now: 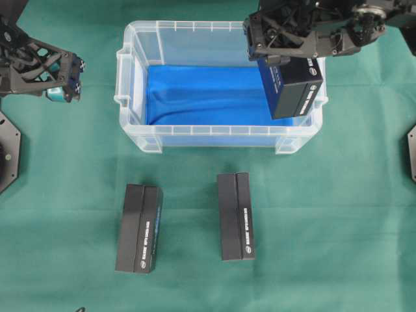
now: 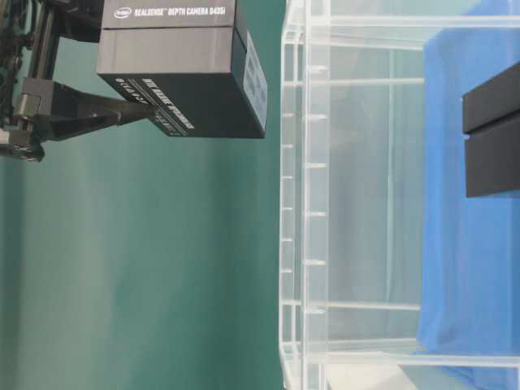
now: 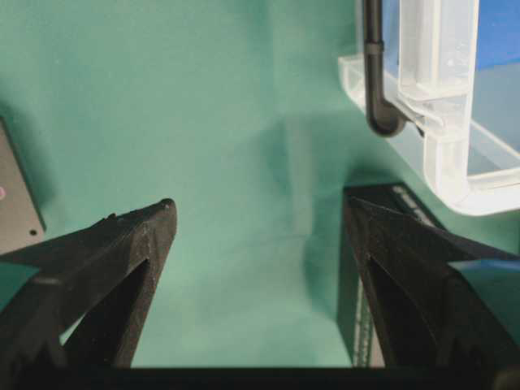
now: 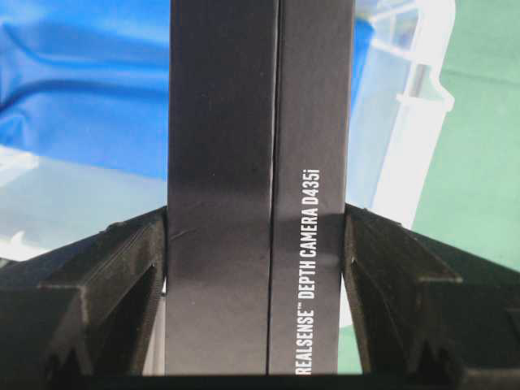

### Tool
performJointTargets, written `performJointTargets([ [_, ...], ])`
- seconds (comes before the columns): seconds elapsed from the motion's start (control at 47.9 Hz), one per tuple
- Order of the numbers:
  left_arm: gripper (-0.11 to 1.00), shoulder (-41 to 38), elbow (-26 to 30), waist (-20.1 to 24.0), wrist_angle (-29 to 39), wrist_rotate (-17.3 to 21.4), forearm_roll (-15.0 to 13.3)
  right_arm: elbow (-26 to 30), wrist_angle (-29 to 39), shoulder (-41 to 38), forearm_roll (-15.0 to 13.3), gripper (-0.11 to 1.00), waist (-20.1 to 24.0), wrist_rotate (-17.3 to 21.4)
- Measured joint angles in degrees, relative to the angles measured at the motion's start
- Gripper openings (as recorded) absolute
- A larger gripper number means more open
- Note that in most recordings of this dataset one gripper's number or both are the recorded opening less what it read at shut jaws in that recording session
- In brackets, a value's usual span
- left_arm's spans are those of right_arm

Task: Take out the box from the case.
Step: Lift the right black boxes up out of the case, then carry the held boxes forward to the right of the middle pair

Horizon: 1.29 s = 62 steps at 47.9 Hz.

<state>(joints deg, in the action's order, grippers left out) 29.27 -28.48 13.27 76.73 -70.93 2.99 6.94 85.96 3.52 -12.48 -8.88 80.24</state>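
The case is a clear plastic tub on the green cloth, with a blue cloth on its bottom. A black box printed "RealSense Depth Camera D435i" hangs above the case's right end, and my right gripper is shut on it. In the right wrist view both fingers press the sides of the box. In the table-level view the box is apart from the case's rim. My left gripper stands open and empty at the far left, away from the case.
Two more black boxes lie on the green cloth in front of the case, one at the left and one at the middle. The left wrist view shows a corner of the case and a black box beside the gripper's right finger.
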Motion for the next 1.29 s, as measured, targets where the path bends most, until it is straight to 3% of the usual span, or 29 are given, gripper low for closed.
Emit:
performJointTargets([
  [0.814,0.87,0.0,0.0,-0.09,0.09,0.0,0.0,-0.09,0.0,0.0,-0.18,0.67,1.23,0.26],
  [0.939,0.87,0.0,0.0,-0.09,0.09,0.18,0.0,-0.09,1.14,0.0,-0.44,0.67,3.34,1.05],
  [1.293,0.87,0.0,0.0,-0.09,0.18,0.26,-0.09,-0.09,5.98,-0.09,-3.16,0.67,14.33,10.37],
])
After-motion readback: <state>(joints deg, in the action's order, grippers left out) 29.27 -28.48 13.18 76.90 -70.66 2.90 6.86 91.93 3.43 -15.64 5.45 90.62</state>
